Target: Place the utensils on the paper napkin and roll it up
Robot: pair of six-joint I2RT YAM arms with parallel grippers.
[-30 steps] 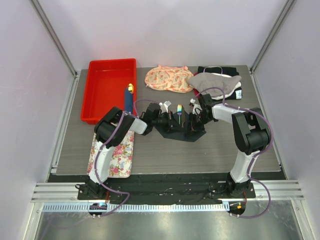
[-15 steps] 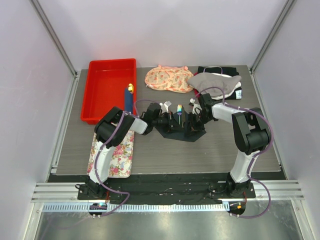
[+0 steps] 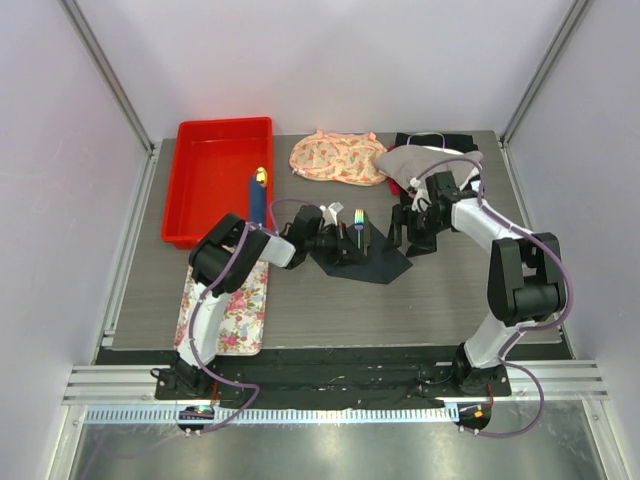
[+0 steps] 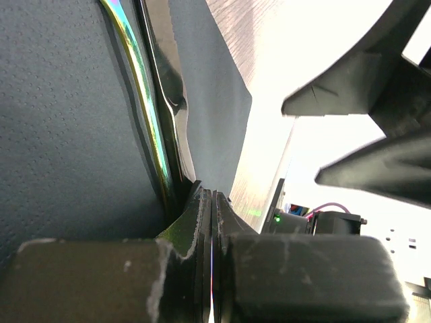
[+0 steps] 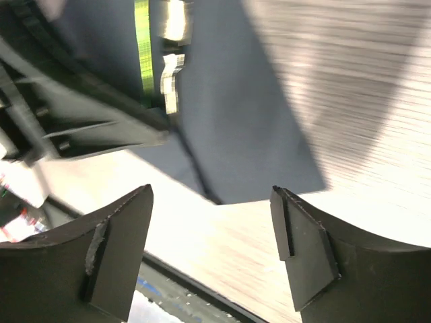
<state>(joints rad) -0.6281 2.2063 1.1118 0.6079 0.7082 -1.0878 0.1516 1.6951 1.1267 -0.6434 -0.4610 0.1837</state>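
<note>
**Left gripper (image 3: 338, 240) clamped, right gripper (image 5: 210, 195) released: mid-roll, regrasp due**

L: jaws pressed tight together at the near end of the utensils (image 4: 145, 114). In wrist view the utensils run off toward 12 o'clock, lying on the paper napkin (image 3: 372, 265). Can't tell if the pinch is on cutlery, paper or both.

R: jaws wide apart, nothing between them. Hovers at 3 o'clock of the napkin, over its loose corner and the bare table (image 5: 350, 60).

Napkin: mid-table, mostly flat under the L fingers, w/ one flap spread flat toward 5 o'clock. Utensils sit at its 11 o'clock side, tines pointing to 12. Not a roll yet.

Step, imo: placing is done and rolling is partway. L is the anchor, R is between grips.

Next move, imo:
- R drops onto the flap edge at 4–5 o'clock.
- Needs a shallow approach. The paper is thin and flat on the table, so the fingertips must get under or nip the edge w/o just scraping wood.
- Then carry the flap over the utensils toward 10 o'clock, keeping tension.
- L shouldn't let go until the wrap holds, else the cutlery prob slides out.
</note>
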